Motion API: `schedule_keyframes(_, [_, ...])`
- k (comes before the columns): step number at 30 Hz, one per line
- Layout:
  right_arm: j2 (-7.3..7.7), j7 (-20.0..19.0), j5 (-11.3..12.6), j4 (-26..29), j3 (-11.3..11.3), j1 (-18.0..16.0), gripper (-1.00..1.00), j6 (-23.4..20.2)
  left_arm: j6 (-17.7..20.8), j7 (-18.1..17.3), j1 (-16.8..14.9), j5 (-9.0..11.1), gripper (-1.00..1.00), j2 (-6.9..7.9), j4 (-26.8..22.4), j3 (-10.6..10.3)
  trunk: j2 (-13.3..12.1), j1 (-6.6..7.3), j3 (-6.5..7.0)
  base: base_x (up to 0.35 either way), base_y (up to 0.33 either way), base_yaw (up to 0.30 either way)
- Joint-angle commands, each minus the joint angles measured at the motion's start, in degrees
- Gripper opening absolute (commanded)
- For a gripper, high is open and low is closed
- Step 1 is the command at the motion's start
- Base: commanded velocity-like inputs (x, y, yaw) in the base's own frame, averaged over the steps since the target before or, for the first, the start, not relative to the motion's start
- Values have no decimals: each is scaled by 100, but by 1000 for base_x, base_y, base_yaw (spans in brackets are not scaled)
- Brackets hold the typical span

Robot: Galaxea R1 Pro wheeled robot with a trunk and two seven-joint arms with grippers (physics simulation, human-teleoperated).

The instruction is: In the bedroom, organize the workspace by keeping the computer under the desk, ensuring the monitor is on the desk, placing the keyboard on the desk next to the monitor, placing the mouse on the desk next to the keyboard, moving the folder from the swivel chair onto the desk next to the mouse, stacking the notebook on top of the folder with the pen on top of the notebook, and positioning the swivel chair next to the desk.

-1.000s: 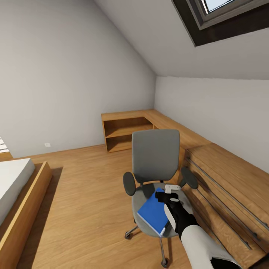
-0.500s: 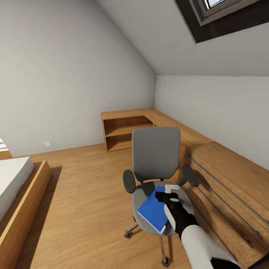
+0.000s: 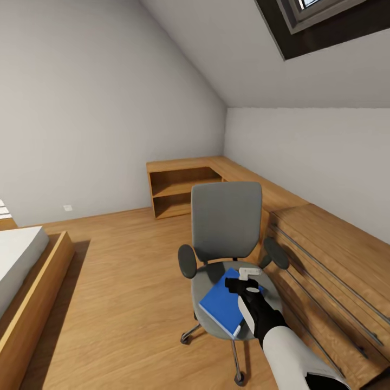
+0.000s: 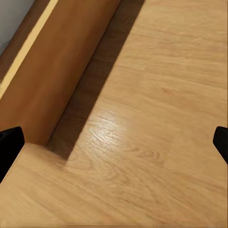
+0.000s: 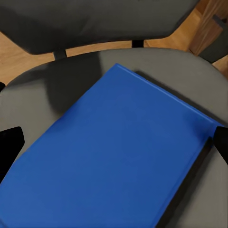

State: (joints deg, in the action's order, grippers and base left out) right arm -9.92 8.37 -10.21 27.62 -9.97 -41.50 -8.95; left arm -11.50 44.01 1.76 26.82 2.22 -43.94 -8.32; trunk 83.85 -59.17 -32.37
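The swivel chair [image 3: 225, 227], with its grey seat and back and black armrests, stands on the wood floor with its back toward the far corner. A flat blue folder [image 3: 219, 306] lies on its seat [image 5: 199, 71]; the folder [image 5: 114, 156] spans most of the right wrist view. My right gripper [image 3: 234, 284] hovers just above the folder's far corner. It is open, its black fingertips [image 5: 10, 142] wide apart at either edge of the right wrist view, with nothing between them. My left gripper [image 4: 114, 147] is open too, over bare floor beside a wooden frame.
A light wooden drawer chest [image 3: 330, 271] stands close to the chair's right side. A low wooden shelf unit [image 3: 181, 189] runs along the far corner. The bed [image 3: 21, 281] in its wooden frame is at the left, with open floor [image 3: 130, 281] between it and the chair.
The whole head picture has shifted slightly, so the camera moved. My right gripper holds the same place over the folder, and the folder lies as before.
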Motion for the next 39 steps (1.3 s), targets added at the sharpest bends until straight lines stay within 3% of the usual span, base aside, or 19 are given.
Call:
schedule_keyframes(1, [-8, -3, -60, 10, -32, -3, 100, -37, -34, 29, 0, 60, 100, 11, 4, -35, 3, 0, -5, 9, 0, 0])
schedule_keyframes(23, [-8, -2, -51, 7, 19, -1, 100, -43, -36, 22, 0, 34, 100, -15, 41, -79, 3, 0, -7, 226, 0, 0])
schedule_keyframes(25, [-8, -2, -51, 7, 21, -1, 100, -41, -37, 22, 0, 34, 100, -36, 17, -178, 83, -44, -43, 2, 0, 0])
schedule_keyframes(36, [-8, -11, -61, 15, 17, -2, 100, -28, -8, -82, 0, 52, 100, -18, 9, -203, 524, -286, -240, 0, 0, 0])
schedule_keyframes(37, [-8, -7, -79, 20, 34, -1, 100, -22, 174, -516, 0, 58, 100, 2, -225, -196, 564, -308, -258, 0, 0, 0])
schedule_keyframes(38, [-8, -5, -85, 20, 52, -4, 100, -23, 416, -670, 0, 59, 100, 7, -423, -192, 605, -330, -276, 0, 0, 0])
schedule_keyframes(39, [-8, 4, -90, 18, 85, -7, 100, -27, 1017, -817, 0, 63, 100, 11, -841, -180, 645, -352, -294, 0, 0, 0])
